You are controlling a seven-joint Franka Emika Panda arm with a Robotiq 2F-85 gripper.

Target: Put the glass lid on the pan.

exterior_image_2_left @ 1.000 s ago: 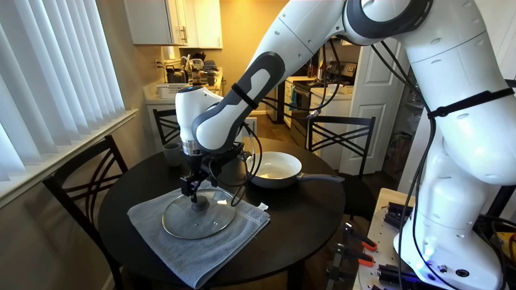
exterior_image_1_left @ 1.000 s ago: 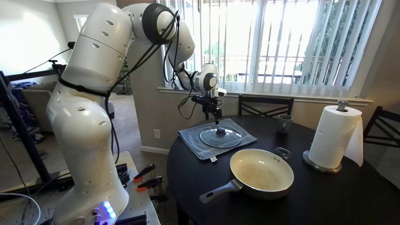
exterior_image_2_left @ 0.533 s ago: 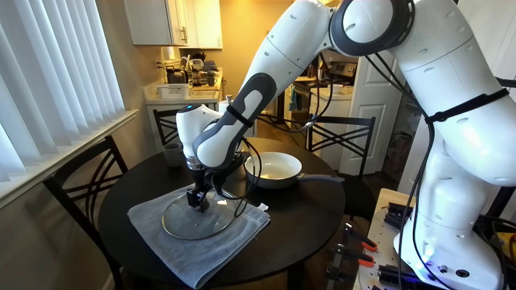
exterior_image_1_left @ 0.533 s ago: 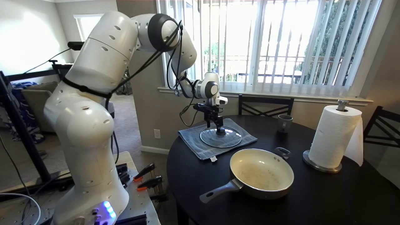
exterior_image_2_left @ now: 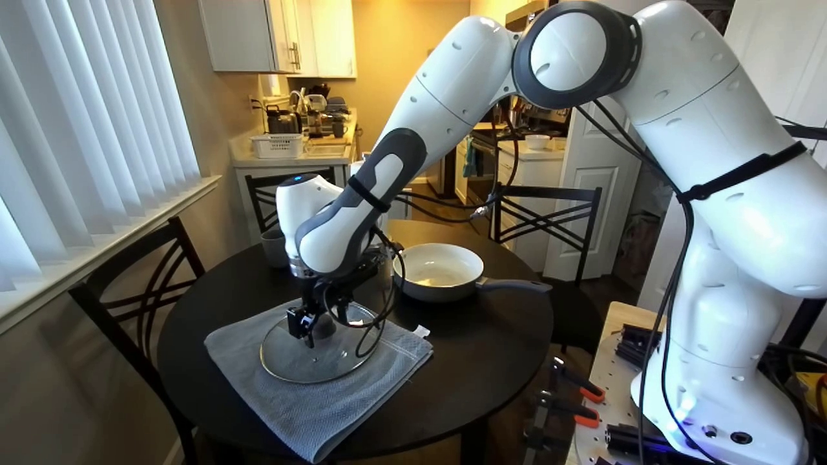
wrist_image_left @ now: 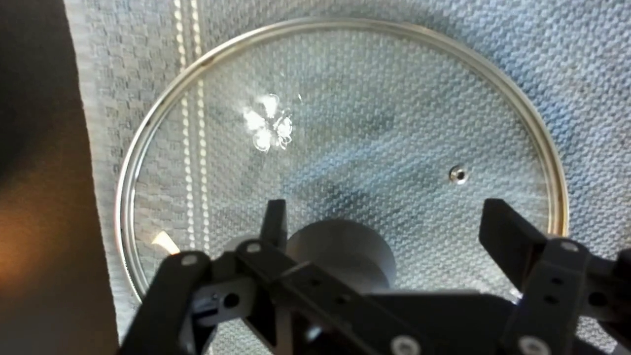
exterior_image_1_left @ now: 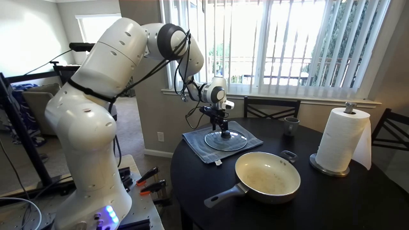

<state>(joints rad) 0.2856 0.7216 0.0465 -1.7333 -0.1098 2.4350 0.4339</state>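
Observation:
The glass lid (exterior_image_1_left: pixel 217 144) lies flat on a folded grey-blue towel, knob up; it also shows in the other exterior view (exterior_image_2_left: pixel 303 365) and fills the wrist view (wrist_image_left: pixel 365 88). My gripper (wrist_image_left: pixel 383 212) is open and low over the lid. The dark knob (wrist_image_left: pixel 345 249) stands between the spread fingers, much closer to the left finger (wrist_image_left: pixel 274 222) than to the right finger (wrist_image_left: pixel 508 236) in the wrist view; whether it touches is unclear. Part of the knob is hidden by the gripper. The pan (exterior_image_1_left: pixel 265 175), cream inside, stands uncovered on the table, handle (exterior_image_1_left: pixel 225 195) toward the robot base.
The towel (exterior_image_1_left: pixel 204 155) lies between the robot and the window on the dark round table (exterior_image_1_left: pixel 198 188). A paper-towel roll (exterior_image_1_left: pixel 343 140) stands beyond the pan. A grey mug (exterior_image_1_left: pixel 291 126) stands near the back edge. Chairs (exterior_image_2_left: pixel 148 303) surround the table.
The gripper has come down from above the lid to the height of the knob, then shifted slightly sideways. The lid and pan have not moved.

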